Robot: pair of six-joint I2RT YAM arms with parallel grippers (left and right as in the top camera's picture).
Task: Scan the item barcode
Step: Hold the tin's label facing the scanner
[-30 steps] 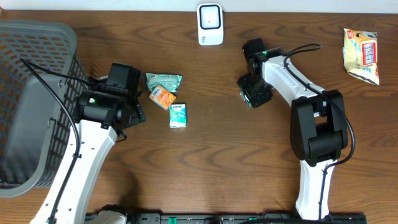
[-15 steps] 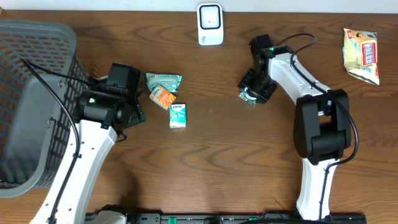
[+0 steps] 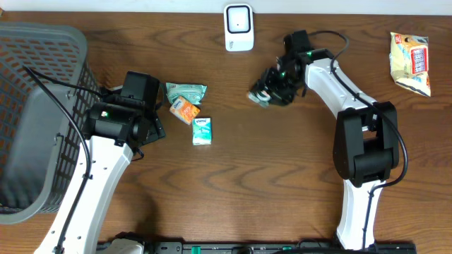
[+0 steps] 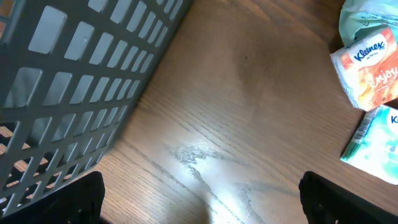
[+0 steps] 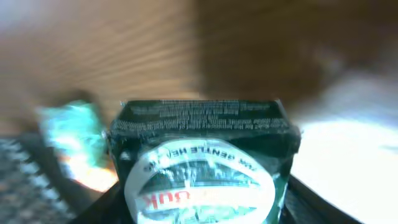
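Far left, the grey plastic mesh basket (image 3: 70, 70) sits on the brown wooden table (image 3: 247, 183), and the left arm reaches up alongside it. The left gripper (image 4: 202, 202) is spread wide. Its wrist camera shows the two dark fingertips (image 4: 74, 199) out at the bottom corners with only bare wood between them, and they hold nothing. The basket wall is just to its left.

Just right of that gripper comes a little cluster of three. There's a crumpled pale green pouch (image 3: 187, 90), an orange Kleenex tissue pack (image 3: 185, 109) touching its lower edge, and a teal-and-white Kleenex tissue pack (image 3: 203, 131) just below that one.

Moving to centre, the white barcode scanner (image 3: 239, 27) stands at the top edge of the table. And here's the action: the right gripper (image 3: 270, 89) is just right of and below the scanner, near it but not touching. Its jaws are pinching the dark green soft packet with a white oval label (image 5: 199, 168). The wrist view is blurred, but the packet fills the space between the fingers, label side toward the camera, with red lettering across the oval.

Far right, well apart from everything else, a yellow-and-white snack bag (image 3: 409, 62) lies flat on the wood.
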